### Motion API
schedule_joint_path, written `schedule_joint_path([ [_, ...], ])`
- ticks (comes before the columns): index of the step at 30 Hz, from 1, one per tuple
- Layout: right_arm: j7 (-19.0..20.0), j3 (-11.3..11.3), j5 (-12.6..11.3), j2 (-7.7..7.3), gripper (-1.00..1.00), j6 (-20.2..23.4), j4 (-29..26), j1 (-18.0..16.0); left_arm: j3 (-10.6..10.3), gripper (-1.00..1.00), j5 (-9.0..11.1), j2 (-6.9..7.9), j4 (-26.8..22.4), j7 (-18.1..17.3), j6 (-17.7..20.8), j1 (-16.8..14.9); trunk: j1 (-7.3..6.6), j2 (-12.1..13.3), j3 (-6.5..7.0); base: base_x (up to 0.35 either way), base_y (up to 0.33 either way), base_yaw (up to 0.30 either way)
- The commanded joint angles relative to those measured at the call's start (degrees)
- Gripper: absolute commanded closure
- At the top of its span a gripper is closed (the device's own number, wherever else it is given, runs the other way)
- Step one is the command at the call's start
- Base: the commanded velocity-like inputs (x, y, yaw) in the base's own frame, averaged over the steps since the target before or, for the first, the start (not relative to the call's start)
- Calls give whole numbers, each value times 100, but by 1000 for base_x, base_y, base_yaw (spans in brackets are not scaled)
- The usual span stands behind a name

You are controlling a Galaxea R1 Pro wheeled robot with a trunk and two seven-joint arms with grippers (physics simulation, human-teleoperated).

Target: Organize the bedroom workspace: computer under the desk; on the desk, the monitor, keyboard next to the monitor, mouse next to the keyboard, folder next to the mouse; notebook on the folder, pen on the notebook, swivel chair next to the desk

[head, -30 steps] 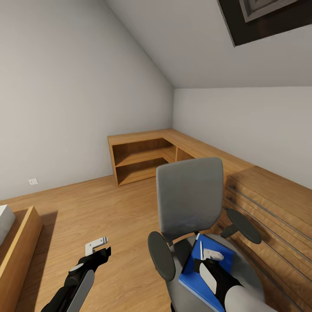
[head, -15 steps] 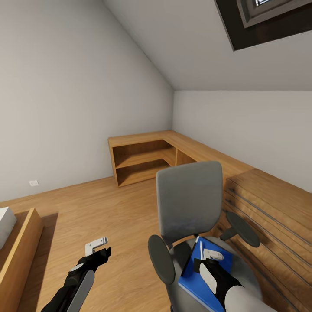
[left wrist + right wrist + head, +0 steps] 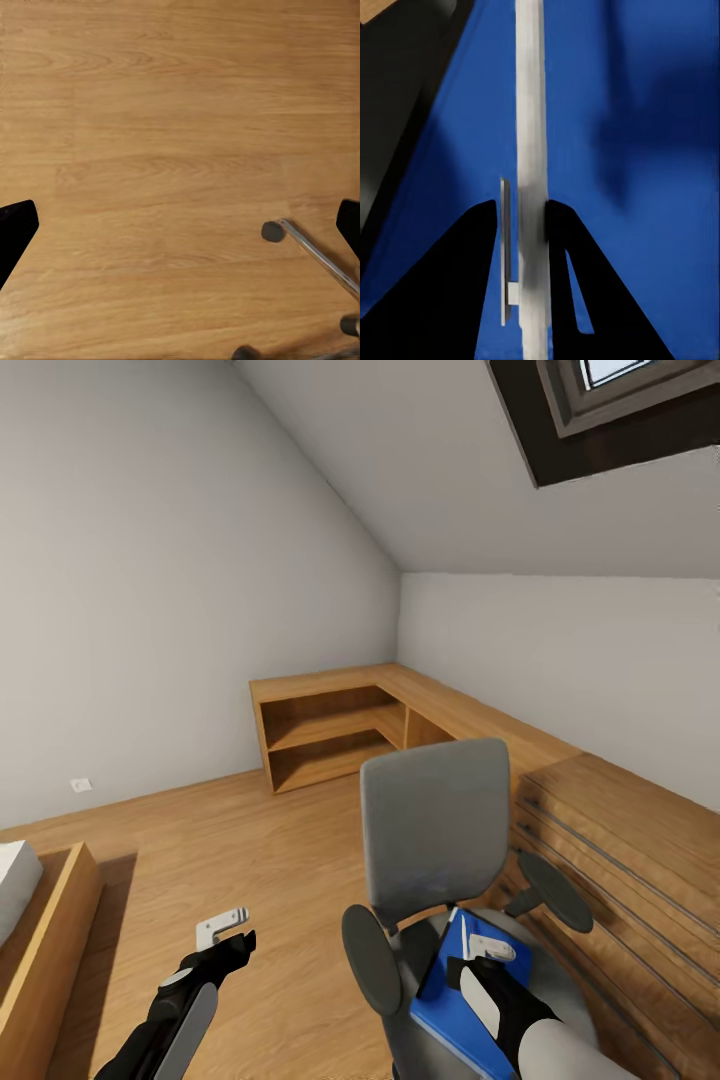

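My right gripper (image 3: pixel 525 225) is over the swivel chair (image 3: pixel 436 830), fingers pinched tight on the pen (image 3: pixel 529 135), which is held up above the folder (image 3: pixel 630 150) on the seat. The risk, as I judge it: the pen is a thin, smooth stick and I hold it near one end, so a quick lift could let it pivot or slide out between my fingers and drop to the floor (image 3: pixel 240 840). The folder under it could also be dragged or nudged if my fingertips scrape its cover, though it sits slanted around the middle of the seat, fully supported by the look of it in the head view. The chair rolls on castors, so a push could move it away. The pen itself is plain white, straight, with a slim clip showing beside one finger; the folder is bright blue and flat, with a pale edge. My left gripper (image 3: pixel 228 930) hangs spread wide and empty above bare wooden floor, with a chrome chair leg (image 3: pixel 319 255) and castor near.
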Motion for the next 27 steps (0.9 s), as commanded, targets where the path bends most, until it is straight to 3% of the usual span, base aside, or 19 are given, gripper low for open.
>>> schedule_joint_path([
  [1, -43, 39, -51, -3, 100, 29, -14, -1, -21, -100, 60, 7, -7, 59, 10, -3, -25, 38, 12, -248, 0, 0],
  [14, -31, 27, -49, -14, 100, -54, -78, 0, -21, -100, 61, 8, 108, 47, 21, -3, -310, 559, 246, -315, -12, 0],
  [27, -54, 4, -68, -67, 100, -100, -934, 15, -21, -100, 57, 8, 186, 41, 15, -3, -596, 1081, 479, -337, -86, 0],
])
